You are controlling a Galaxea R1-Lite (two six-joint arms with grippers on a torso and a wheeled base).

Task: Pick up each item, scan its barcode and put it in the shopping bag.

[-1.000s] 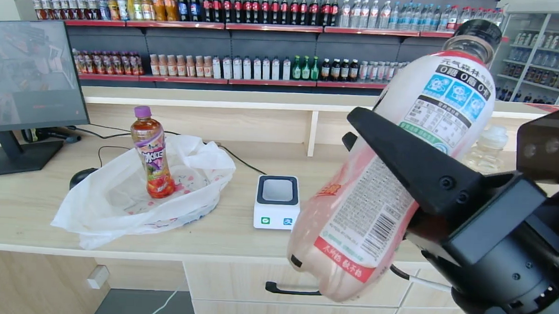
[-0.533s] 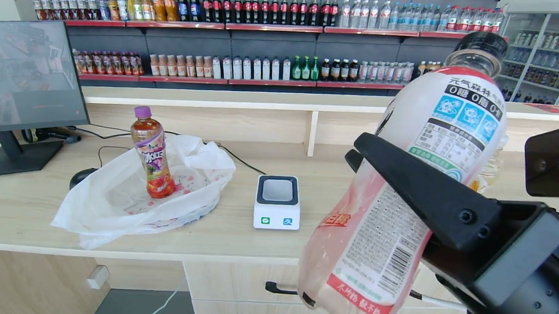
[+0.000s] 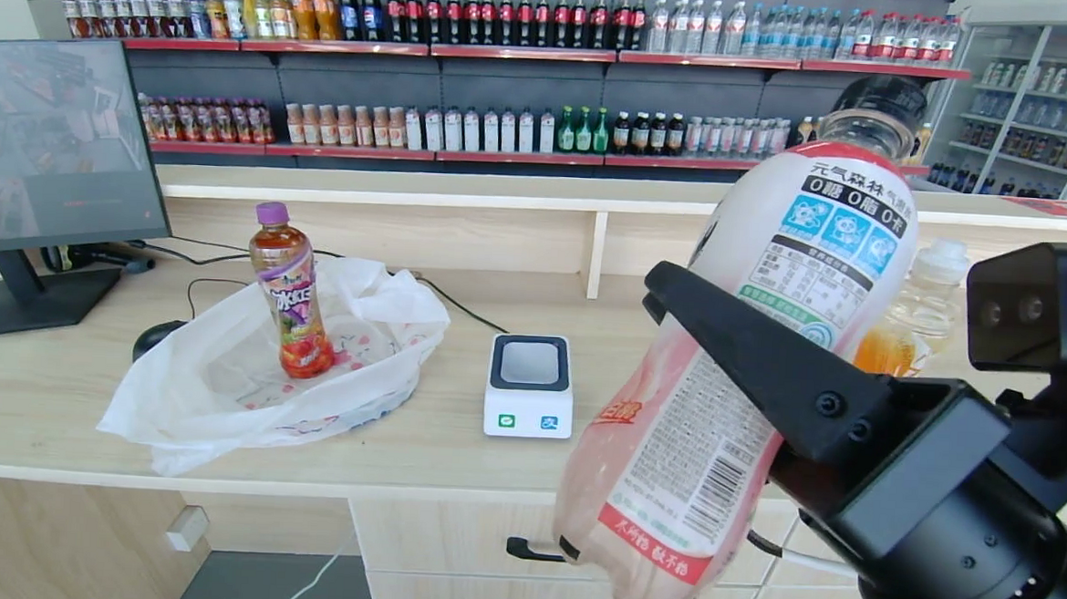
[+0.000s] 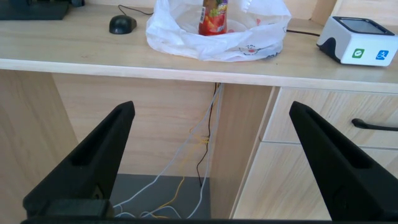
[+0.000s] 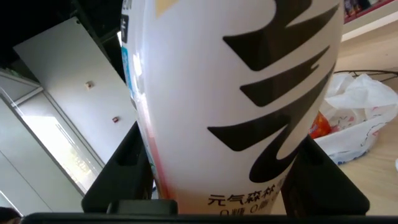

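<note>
Pink plastic drink bottle (image 3: 829, 233) sits tilted in the closed right end effector (image 3: 706, 318), raised to the right of the white square scanner (image 3: 529, 386) on the light wooden surface (image 3: 452, 460), probably so that its barcode can be turned to the scanner. Left end effector (image 4: 211, 112) gapes empty.

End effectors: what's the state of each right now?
Left end effector: open, holding nothing.
Right end effector: closed on the pink bottle.

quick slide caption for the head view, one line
Right gripper holding a tilted pink drink bottle, scanner ahead, a purple-capped bottle standing in the shopping bag.
</note>
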